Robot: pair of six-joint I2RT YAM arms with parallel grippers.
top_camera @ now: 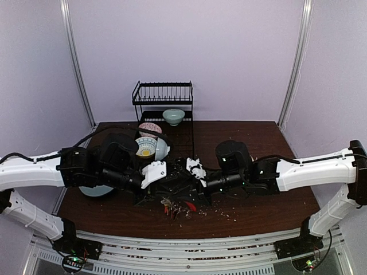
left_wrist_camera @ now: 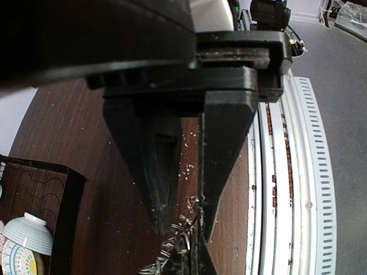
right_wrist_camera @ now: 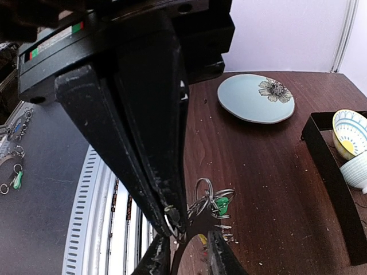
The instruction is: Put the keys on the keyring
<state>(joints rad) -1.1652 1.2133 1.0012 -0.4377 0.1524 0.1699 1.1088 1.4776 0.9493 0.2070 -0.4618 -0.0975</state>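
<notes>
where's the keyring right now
Top view: the keyring is near the front centre of the table. In the right wrist view its rings sit at the right gripper fingertips.

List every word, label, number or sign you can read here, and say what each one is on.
No text can be read in any view.
Sticker on the right gripper: red and green blocks, print too blurred to read.
Tags on the keyring: too small to show any print.
Plate: a flower drawing, no words.
Bowl: a painted pattern, no words.
</notes>
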